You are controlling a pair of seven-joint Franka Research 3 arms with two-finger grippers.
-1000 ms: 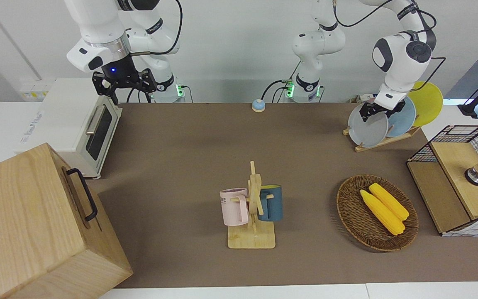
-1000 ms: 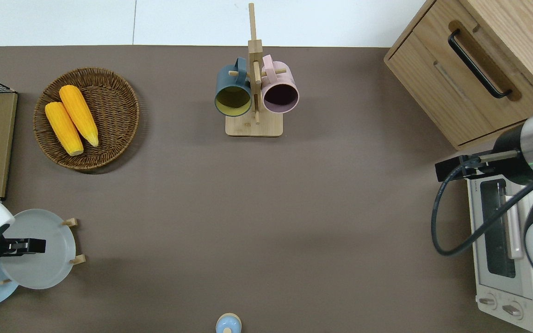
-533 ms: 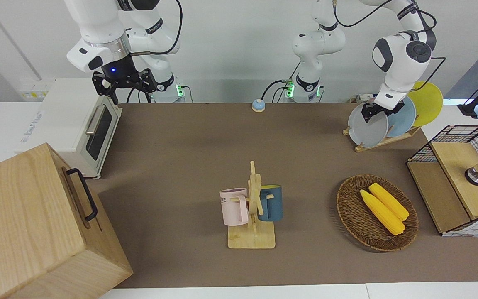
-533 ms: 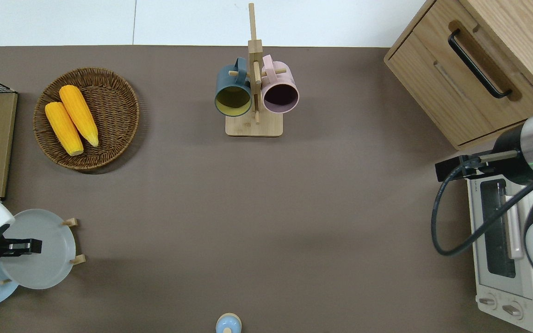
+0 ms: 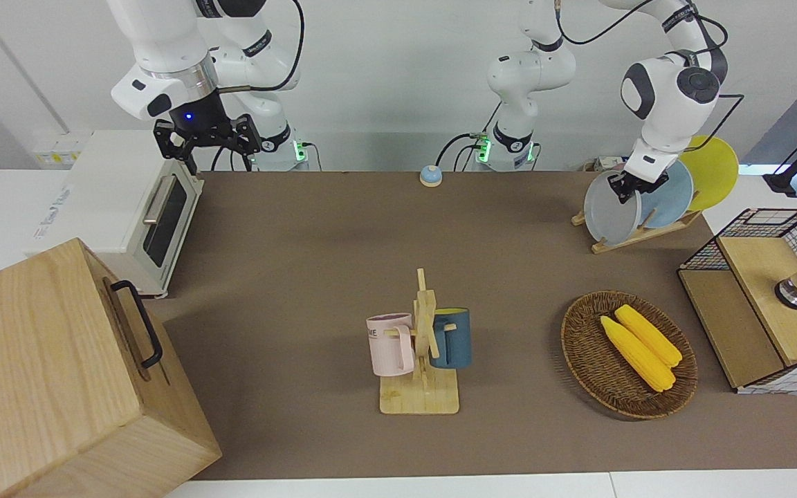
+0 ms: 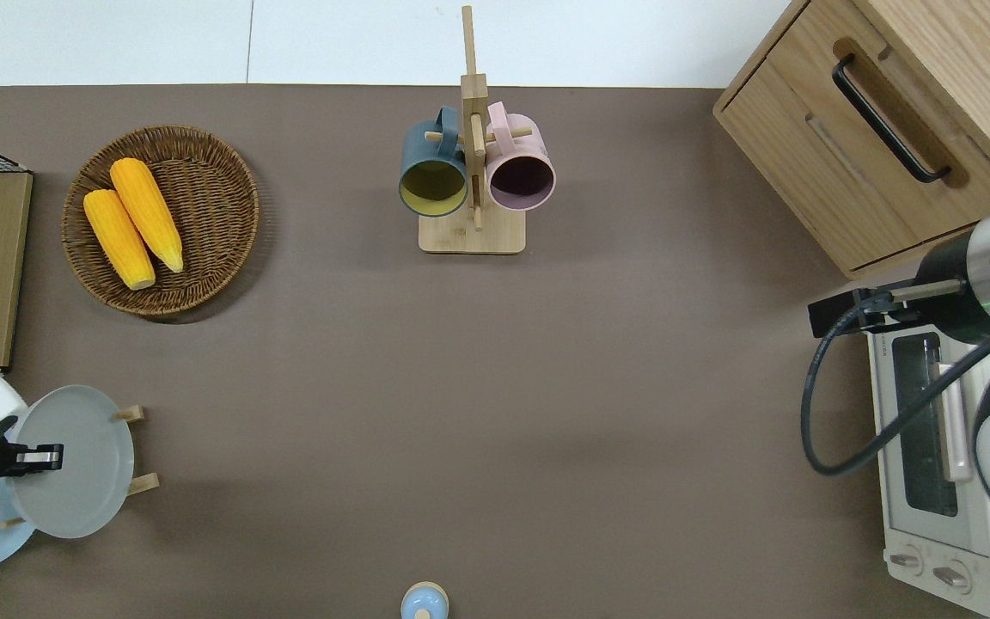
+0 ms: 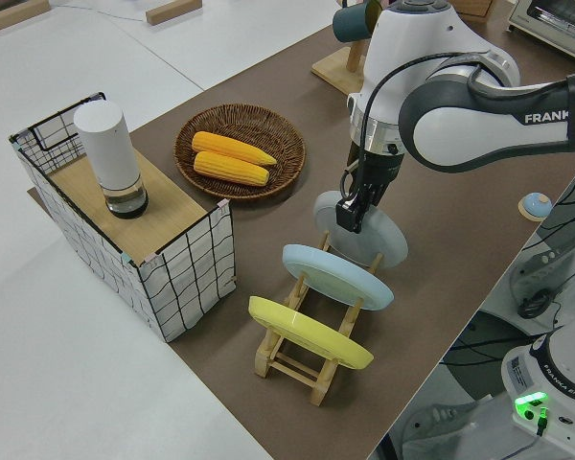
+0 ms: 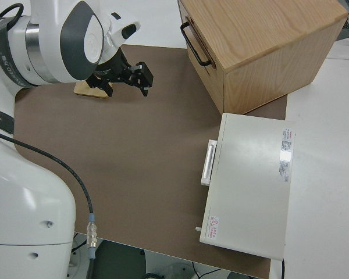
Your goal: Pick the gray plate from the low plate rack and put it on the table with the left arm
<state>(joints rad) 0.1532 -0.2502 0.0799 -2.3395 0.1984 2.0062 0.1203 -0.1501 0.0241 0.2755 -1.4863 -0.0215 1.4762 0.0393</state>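
**Gray plate gripped at the rack, not yet lifted clear**

White walls and white benches frame a worktop (image 5: 315,228) covered in a brown mat. Read from the right arm's end toward the left arm's end in the front view, a wooden cabinet (image 5: 59,373) with a black handle and a white toaster oven (image 5: 129,207) are seen first, with the parked right end effector (image 5: 206,138) held open. A mug stand (image 5: 420,346) with a pink and a blue mug is set mid-worktop, a small bell (image 5: 430,176) close to the robots, then a wicker basket (image 5: 628,354) holding two corn cobs, and a wire crate (image 5: 772,297) with a white bottle on its wooden top.

At the left arm's end, the rack (image 5: 637,235) is found, carrying the gray plate (image 5: 609,214), a blue plate (image 5: 672,200) and a yellow plate (image 5: 713,169). The left end effector (image 5: 628,187) is closed on the upper rim of the gray plate, which appears tilted upright in the slot farthest from the robots, its lower edge seemingly at the rack. The grasp is judged done; lifting out, carrying and setting the plate flat on the worktop are left.

Of writing, "FRANKA" can be read on the left arm in the left side view. A printed word on the pink mug, a logo on the oven top and a warning label near its knobs are too small to be read.
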